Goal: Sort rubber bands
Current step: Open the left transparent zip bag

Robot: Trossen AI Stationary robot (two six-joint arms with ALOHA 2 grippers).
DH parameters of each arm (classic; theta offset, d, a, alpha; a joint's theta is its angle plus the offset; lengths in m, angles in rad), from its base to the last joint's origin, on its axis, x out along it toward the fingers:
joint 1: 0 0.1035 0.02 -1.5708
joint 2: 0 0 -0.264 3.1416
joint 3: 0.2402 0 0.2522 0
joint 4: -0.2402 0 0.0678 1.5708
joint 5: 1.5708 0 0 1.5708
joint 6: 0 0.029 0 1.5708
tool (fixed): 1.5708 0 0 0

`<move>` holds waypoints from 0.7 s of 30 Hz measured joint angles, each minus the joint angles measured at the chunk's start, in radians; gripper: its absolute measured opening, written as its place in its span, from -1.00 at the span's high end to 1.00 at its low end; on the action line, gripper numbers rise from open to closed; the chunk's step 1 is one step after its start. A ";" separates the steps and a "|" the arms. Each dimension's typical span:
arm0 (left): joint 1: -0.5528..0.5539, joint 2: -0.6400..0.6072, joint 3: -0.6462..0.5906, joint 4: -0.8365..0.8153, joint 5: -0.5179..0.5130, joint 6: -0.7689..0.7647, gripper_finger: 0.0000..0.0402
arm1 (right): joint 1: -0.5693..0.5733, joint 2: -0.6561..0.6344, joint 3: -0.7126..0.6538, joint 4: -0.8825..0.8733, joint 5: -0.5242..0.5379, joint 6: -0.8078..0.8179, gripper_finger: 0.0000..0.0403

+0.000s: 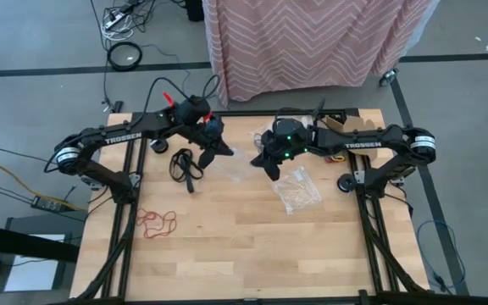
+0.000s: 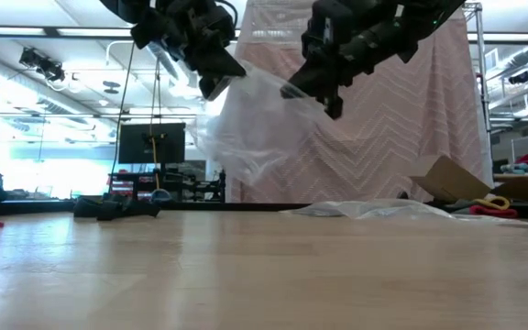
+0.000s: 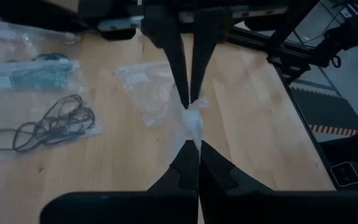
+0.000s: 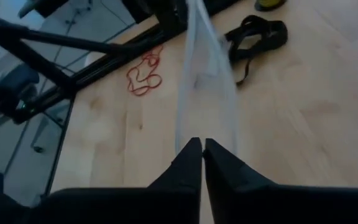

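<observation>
**A:** Start with the biggest thing. What's the surface?

**B:** A pale wooden table (image 1: 252,246) with dark frame rails down both sides. Beyond its far edge hangs a pink zigzag-patterned cloth (image 1: 312,42).

**A:** And the arms?

**B:** Both reach in over the far half of the table and meet near the middle. Between them, lifted off the wood, stretches a clear plastic bag (image 2: 255,128). The left gripper (image 3: 192,130) has its fingers pressed together on one bunched end of that bag. The right gripper (image 4: 202,144) is likewise pinched tight on the bag's other edge, the film running straight away from its fingertips.

**A:** Anything else in plastic?

**B:** A second clear bag (image 1: 299,191) lies flat on the table near the right arm, with pale contents I can't make out. The left wrist view shows more bags lying on the wood.

**A:** Where are the rubber bands?

**B:** Two clusters show clearly in the high view. The black rubber bands (image 1: 185,163) lie on the table just beside the left gripper, below the raised bag. The red rubber bands (image 1: 156,222) sit nearer the left rail, well apart from the black ones and from both grippers. Neither cluster is touched.
</observation>
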 joint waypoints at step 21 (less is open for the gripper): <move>-0.019 0.005 -0.001 0.171 0.059 -0.038 1.00 | -0.003 0.001 0.000 0.077 -0.020 0.031 -0.03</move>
